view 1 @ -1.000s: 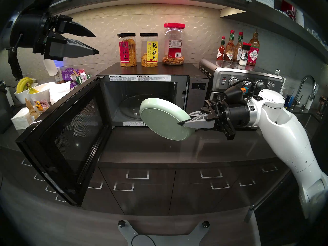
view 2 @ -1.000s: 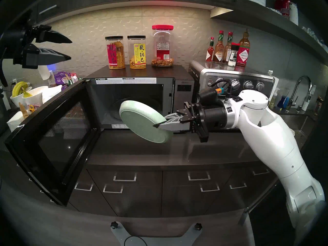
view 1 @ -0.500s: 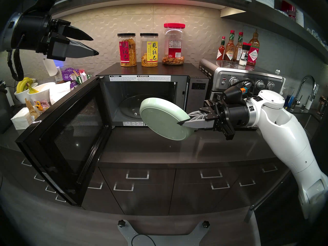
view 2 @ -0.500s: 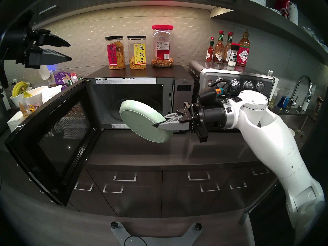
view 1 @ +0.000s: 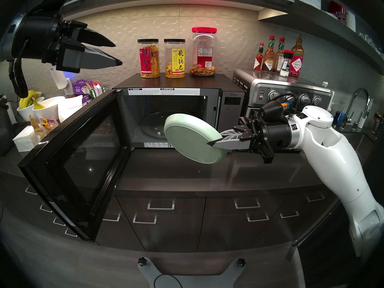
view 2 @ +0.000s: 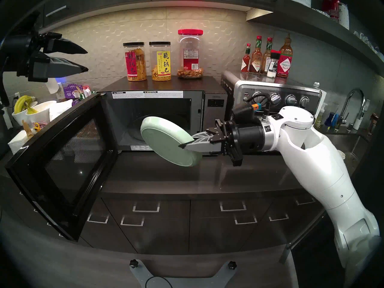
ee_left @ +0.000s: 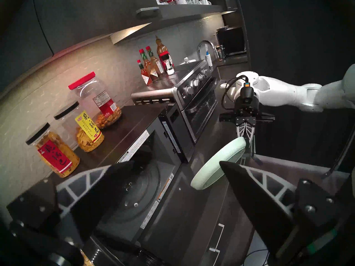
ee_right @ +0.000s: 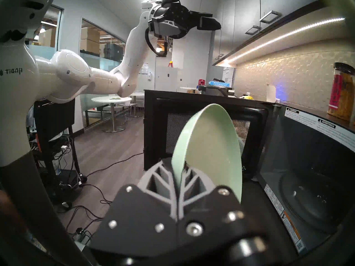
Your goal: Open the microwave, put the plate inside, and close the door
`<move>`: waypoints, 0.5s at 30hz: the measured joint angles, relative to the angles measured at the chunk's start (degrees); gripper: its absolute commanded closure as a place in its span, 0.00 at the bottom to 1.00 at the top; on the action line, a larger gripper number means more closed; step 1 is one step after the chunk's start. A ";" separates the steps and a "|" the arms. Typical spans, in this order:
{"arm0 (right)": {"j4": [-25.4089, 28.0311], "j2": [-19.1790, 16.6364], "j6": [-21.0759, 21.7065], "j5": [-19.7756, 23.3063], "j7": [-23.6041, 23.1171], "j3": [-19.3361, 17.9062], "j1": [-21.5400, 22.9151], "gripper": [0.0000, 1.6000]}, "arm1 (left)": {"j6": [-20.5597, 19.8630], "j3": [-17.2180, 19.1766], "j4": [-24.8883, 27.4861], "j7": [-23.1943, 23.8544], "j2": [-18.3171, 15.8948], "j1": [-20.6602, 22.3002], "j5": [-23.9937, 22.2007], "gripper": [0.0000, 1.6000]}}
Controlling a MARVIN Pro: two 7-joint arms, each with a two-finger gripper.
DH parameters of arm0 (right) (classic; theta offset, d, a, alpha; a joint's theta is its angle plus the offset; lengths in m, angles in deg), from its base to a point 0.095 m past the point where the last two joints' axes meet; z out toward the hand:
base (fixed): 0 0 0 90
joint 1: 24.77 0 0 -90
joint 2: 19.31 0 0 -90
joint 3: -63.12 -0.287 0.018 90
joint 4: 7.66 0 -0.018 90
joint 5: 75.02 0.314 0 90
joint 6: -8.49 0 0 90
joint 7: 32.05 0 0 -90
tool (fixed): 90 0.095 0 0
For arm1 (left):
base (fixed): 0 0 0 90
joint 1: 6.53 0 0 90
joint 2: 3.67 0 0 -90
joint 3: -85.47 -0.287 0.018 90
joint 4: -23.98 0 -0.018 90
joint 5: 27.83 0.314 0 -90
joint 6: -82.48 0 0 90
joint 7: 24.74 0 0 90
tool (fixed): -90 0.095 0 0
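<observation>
Your right claw (view 1: 215, 141) was clamped on the plate (view 1: 190, 141) at its 3 o'clock rim in the head's left eye, the plate tilted on edge in front of the microwave (view 1: 176, 113) mouth, off the counter (view 1: 207, 173). Your door (view 1: 76, 158) stood swung wide toward 8 o'clock. Your left claw (view 1: 118, 53) hung at 10 o'clock, jaws spread and holding nothing, well apart from everything.

You saw the same in the head's right eye: right claw (view 2: 187, 143) pinching the plate (view 2: 166, 145), door (view 2: 58, 162) wide, left claw (view 2: 87, 60) spread and bare at 10 o'clock.

From your left wrist, the plate (ee_left: 217, 166) showed edge-on at 3 o'clock of the microwave (ee_left: 146, 179) cavity, with the right claw (ee_left: 246, 142) on its far rim.

From your right wrist, both fingers (ee_right: 163, 180) squeezed the plate (ee_right: 213, 144) rim; the door (ee_right: 207, 123) stood behind it, the cavity opened at 4 o'clock, and the left claw (ee_right: 192, 23) hung at 12 o'clock.
</observation>
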 measured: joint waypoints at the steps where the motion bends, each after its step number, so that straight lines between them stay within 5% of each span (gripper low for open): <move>1: 0.00 0.01 0.00 0.01 0.03 -0.02 -0.02 1.00 | 0.00 0.35 0.14 -0.01 0.20 -0.19 -0.12 0.00; 15: 0.02 0.13 -0.05 0.06 0.32 -0.20 -0.38 1.00 | 0.00 5.59 1.31 -0.07 3.56 -3.17 -1.02 0.00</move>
